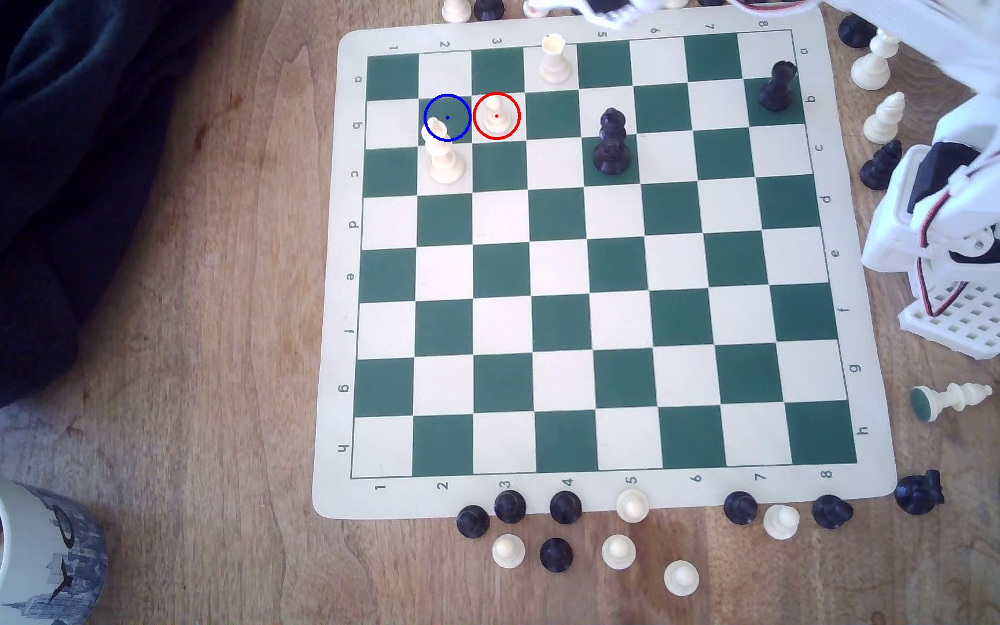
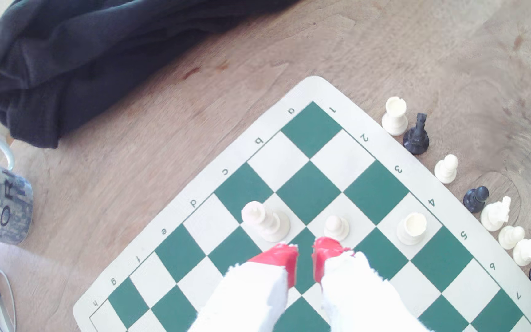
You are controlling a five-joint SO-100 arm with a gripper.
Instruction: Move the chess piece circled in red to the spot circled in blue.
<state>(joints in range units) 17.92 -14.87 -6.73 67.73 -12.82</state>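
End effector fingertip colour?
Red fingertips on white fingers; clearest in the wrist view.

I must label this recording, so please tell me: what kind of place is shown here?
Probably a home or hobby tabletop: a wooden table with a roll-up chess mat, a coffee mug and dark clothing.

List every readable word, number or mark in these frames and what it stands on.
"1" to "8": along both numbered borders of the chess mat.
"a" to "h": along its two lettered borders.
"OR": large letters on the mug; the rest of its print is too blurred to read.
No other text shows.
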